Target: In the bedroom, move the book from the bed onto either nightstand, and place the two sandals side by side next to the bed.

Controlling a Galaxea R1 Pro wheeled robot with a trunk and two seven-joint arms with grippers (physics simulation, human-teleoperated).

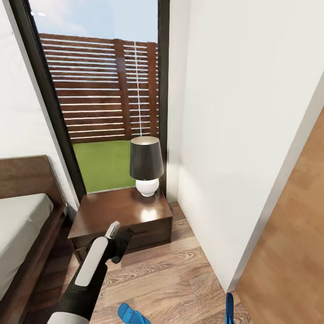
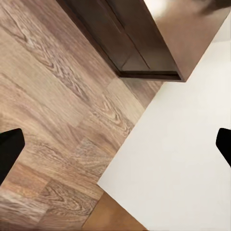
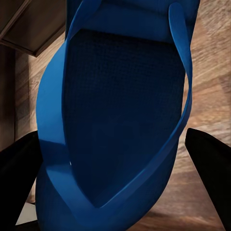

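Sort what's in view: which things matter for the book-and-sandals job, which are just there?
Job:
- bed, at the head view's left edge
- nightstand, between bed and wall
- sandal on the floor, at the bottom edge
- second sandal, close between the right gripper's fingers; grip unclear

Just there:
- lamp on the nightstand
- window
- white wall

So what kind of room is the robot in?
Most likely a bedroom. There is a low bed with a pale grey mattress and dark wooden frame, a small dark brown wooden nightstand beside it, and a black-shaded lamp with a round white base standing on that nightstand by a tall dark-framed window.
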